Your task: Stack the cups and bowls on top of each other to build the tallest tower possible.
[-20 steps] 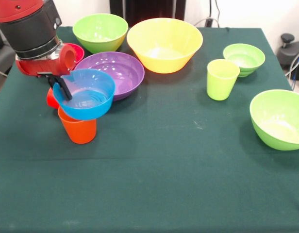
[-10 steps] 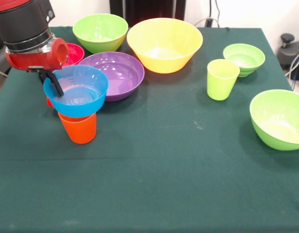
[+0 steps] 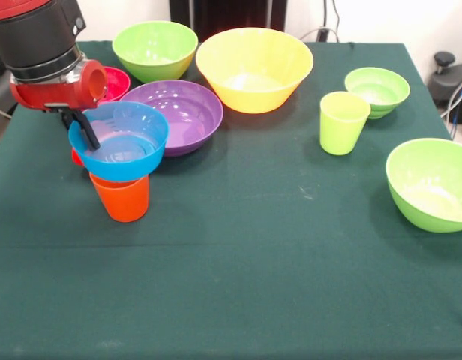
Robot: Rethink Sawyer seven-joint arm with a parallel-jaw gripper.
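Note:
The blue bowl (image 3: 124, 144) is held level just above the mouth of the orange cup (image 3: 121, 199) at the left of the table. My gripper (image 3: 85, 135) is shut on the bowl's left rim, with one black finger (image 3: 88, 131) reaching down inside the bowl. Just behind the orange cup a red cup (image 3: 77, 158) is mostly hidden. Further back are the small magenta bowl (image 3: 115, 79), the purple bowl (image 3: 184, 112), a lime green bowl (image 3: 154, 49) and the big yellow bowl (image 3: 253, 69).
At the right stand a lime green cup (image 3: 342, 122), a small lime green bowl (image 3: 378, 91) behind it and a larger lime green bowl (image 3: 432, 184) near the right edge. Dark green cloth (image 3: 246, 270) covers the table.
One second ago the blue bowl hung tilted, a little to the right of the orange cup. It has moved left and levelled just above the cup. Since half a second ago almost nothing moved.

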